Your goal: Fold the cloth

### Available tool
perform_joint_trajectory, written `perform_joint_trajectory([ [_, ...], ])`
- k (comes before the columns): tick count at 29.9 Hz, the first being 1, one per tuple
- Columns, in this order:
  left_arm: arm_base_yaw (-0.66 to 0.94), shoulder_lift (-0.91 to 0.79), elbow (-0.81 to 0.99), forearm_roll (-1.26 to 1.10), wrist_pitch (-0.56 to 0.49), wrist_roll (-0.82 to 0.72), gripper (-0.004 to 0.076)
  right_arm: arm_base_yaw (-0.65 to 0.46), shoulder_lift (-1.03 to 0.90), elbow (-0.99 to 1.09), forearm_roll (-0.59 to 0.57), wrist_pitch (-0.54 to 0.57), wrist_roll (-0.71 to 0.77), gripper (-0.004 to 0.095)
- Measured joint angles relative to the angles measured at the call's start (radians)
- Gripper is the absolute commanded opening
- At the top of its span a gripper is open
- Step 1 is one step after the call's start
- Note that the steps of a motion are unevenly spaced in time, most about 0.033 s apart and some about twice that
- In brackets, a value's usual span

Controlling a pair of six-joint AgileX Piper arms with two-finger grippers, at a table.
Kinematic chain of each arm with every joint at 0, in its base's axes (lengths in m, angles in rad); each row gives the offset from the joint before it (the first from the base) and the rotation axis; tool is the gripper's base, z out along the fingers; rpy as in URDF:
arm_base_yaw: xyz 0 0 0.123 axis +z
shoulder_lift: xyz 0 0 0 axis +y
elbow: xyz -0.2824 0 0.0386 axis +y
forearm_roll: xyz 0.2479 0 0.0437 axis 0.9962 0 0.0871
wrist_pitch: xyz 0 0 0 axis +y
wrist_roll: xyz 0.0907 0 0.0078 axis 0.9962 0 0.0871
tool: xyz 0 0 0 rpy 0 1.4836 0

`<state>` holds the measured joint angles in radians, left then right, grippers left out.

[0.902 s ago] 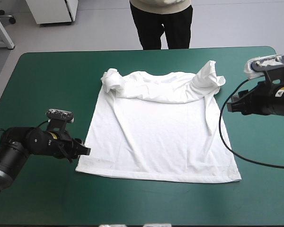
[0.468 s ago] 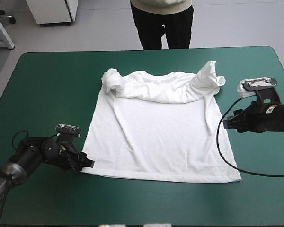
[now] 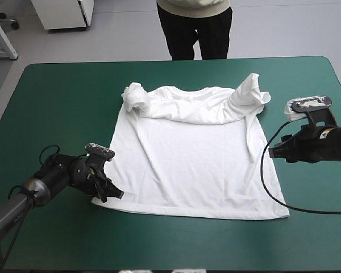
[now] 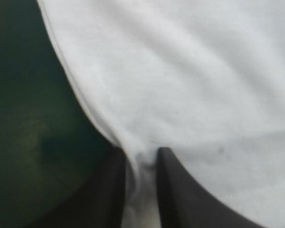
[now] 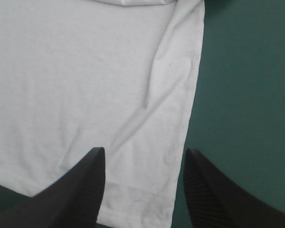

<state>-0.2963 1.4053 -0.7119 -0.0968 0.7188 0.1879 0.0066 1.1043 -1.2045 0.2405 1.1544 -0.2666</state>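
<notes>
Left hand (image 3: 116, 194) at flat T-shirt (image 3: 193, 153) corner

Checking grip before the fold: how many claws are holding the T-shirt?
0. The left claw is still closing on the T-shirt at its near left corner. The right claw stands open by the shirt's right edge, holding nothing.
</notes>
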Motion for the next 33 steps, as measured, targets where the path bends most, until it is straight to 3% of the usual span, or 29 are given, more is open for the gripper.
perform_joint_trajectory([
  [8,-0.002,0.005,0.0,-0.019,-0.02,0.001,-0.0009,0.0,0.0,0.035,-0.045,0.047,0.011,0.0419],
  [13,-0.003,0.005,0.0,-0.018,-0.02,0.001,-0.0009,0.0,0.005,0.175,-0.082,0.057,0.032,0.0492],
  [18,-0.003,-0.005,0.003,-0.015,-0.021,0.001,-0.0009,0.0,0.007,0.294,-0.088,0.013,0.038,0.0578],
  [30,-0.003,-0.007,0.004,-0.015,-0.024,0.001,-0.0009,0.0,0.075,0.528,-0.087,-0.156,0.039,0.0575],
  [33,-0.003,-0.007,0.004,-0.014,-0.024,0.001,-0.0009,0.0,0.138,0.549,-0.087,-0.184,0.04,0.0524],
])
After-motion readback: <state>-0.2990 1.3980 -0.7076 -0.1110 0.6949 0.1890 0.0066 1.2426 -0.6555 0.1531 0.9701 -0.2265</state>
